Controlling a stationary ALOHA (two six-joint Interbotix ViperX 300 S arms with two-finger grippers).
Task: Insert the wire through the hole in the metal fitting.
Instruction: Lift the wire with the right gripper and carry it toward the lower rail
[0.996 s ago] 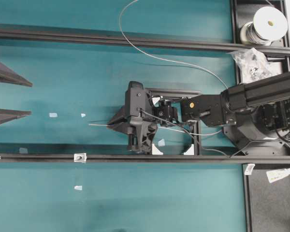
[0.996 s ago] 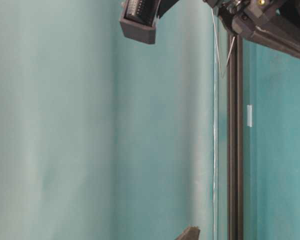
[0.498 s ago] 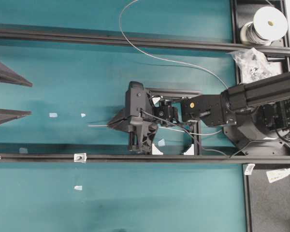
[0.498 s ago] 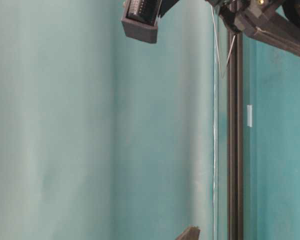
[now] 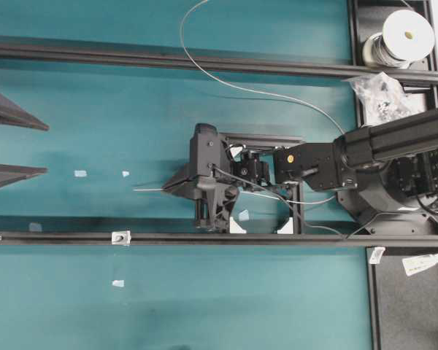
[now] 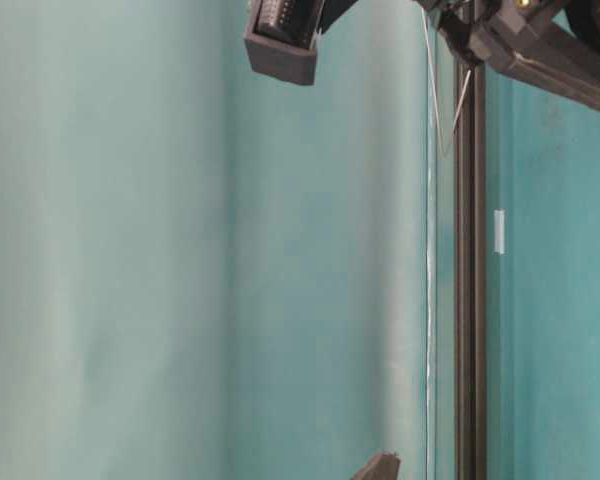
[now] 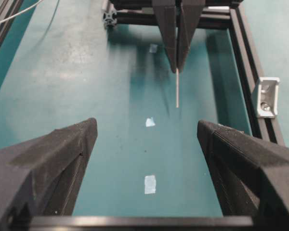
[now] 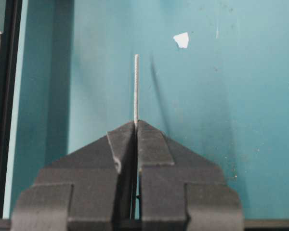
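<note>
Right-hand black gripper (image 8: 136, 126), reaching in from the right over the teal table (image 5: 204, 306), had its two black fingers (image 8: 154, 144) pressed together on the thin silvery-grey wire (image 5: 233, 85), whose straight stiff end (image 8: 136, 86) stuck out beyond the fingertips, apart from everything else. Behind the gripper the wire curved in a wide loop across the upper black aluminium rail (image 5: 168, 62) toward a white-capped spool of wire (image 5: 401, 36) at the top right corner. At the far left edge of the overhead view the left black gripper (image 5: 0, 142) stood with its fingers (image 7: 48, 159) spread wide, holding nothing, facing the wire's tip from well apart. On the lower black aluminium rail (image 5: 277, 238) sat the tiny square-ish shiny silver metal fitting (image 5: 120, 237), below and to the left of the wire's tip and not touching it; in the left wrist view the same fitting (image 7: 267, 96) lay on the rail to the right of the wire's end. Small white tape scraps (image 5: 80, 173) dotted the teal surface between the two grippers.
</note>
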